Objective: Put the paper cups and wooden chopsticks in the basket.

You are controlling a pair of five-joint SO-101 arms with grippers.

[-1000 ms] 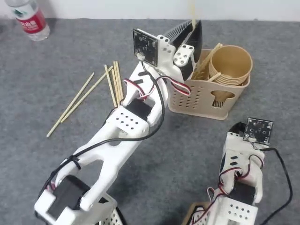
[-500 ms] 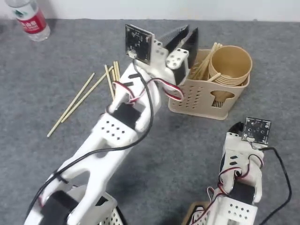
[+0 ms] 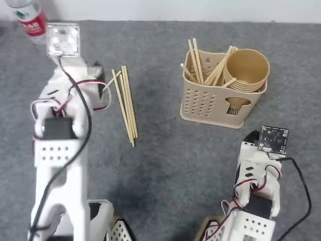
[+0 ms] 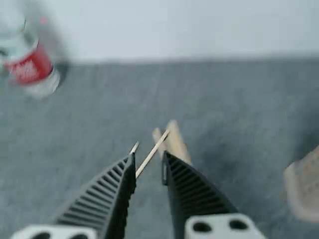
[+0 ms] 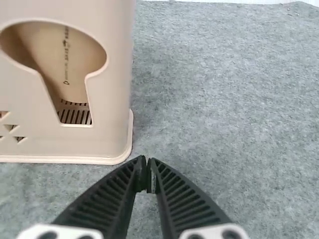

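The beige basket (image 3: 210,103) stands at the right rear of the carpet. It holds a stack of paper cups (image 3: 247,68) and several wooden chopsticks (image 3: 196,61) leaning upright. More loose chopsticks (image 3: 126,105) lie on the carpet to its left. My left gripper (image 3: 98,73) is over the carpet just left of that bundle. In the left wrist view it (image 4: 148,158) is open a little, with a chopstick (image 4: 155,148) seen through the gap. My right gripper (image 5: 148,175) is shut and empty, low in front of the basket (image 5: 70,74).
A plastic bottle (image 3: 31,20) with a red label stands at the far left rear, also in the left wrist view as the bottle (image 4: 27,64). The right arm (image 3: 258,170) sits at the near right. Grey carpet (image 3: 165,165) covers the table.
The left arm swung from above the basket to the far left, over the loose chopsticks. The chopstick it held is gone from its jaws, and more now stand in the basket. The right arm stayed still.
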